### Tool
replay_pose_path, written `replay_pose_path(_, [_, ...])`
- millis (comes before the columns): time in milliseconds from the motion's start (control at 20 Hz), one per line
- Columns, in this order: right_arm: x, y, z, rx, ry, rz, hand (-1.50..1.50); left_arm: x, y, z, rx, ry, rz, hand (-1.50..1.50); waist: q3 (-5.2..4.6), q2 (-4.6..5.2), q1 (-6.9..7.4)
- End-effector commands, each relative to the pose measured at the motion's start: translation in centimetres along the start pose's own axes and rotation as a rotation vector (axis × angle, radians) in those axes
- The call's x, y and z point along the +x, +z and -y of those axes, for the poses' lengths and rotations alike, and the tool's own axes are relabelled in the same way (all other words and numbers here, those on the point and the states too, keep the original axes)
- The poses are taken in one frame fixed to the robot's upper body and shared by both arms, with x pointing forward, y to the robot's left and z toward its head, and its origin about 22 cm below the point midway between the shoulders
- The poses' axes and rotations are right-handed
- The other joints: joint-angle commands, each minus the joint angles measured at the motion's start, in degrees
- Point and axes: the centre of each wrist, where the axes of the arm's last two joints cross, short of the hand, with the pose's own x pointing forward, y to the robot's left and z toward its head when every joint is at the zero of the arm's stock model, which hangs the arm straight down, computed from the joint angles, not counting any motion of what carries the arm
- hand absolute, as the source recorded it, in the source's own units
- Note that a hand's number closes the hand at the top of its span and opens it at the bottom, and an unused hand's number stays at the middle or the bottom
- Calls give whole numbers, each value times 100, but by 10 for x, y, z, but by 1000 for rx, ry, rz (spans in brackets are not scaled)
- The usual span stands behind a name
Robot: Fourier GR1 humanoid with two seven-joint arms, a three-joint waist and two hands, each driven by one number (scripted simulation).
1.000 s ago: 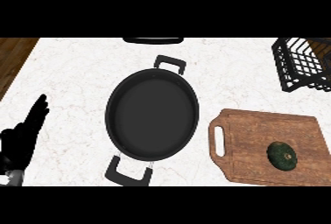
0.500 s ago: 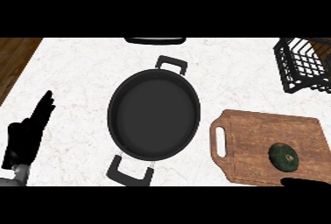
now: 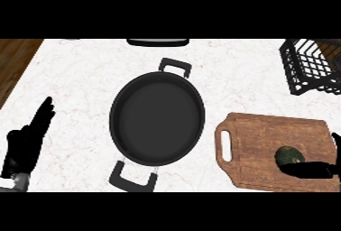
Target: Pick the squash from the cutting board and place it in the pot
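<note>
A dark green squash (image 3: 288, 155) lies on the right part of the wooden cutting board (image 3: 256, 140). Left of the board stands the black pot (image 3: 156, 118), empty, with a handle at its far and near ends. My right hand (image 3: 313, 169) comes in at the lower right edge; its black fingers lie across the lower part of the squash, straight, not curled round it. My left hand (image 3: 26, 140) rests open at the left edge, fingers up, well away from the pot.
A black wire basket (image 3: 310, 65) stands at the back right corner. A dark flat object (image 3: 158, 42) shows at the counter's far edge. The counter's left edge borders a wooden floor (image 3: 13, 58).
My right hand has come up from the lower right edge and now reaches across the lower part of the squash. The left hand has hardly moved. The squash and pot have not moved.
</note>
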Motion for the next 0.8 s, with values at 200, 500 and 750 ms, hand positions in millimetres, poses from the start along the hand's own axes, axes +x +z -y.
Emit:
replay_pose_path(200, [27,-8,-10,51,92,-210,-150,5,2,-5,10,5,-5,0,5,-17,-50])
replay_pose_path(500, [17,-25,-32,69,96,-252,-150,6,2,-10,10,4,-22,0,8,-24,-100])
replay_pose_path(750, [35,-38,-34,69,109,-272,-150,1,1,-6,21,-2,-13,0,7,-13,-76])
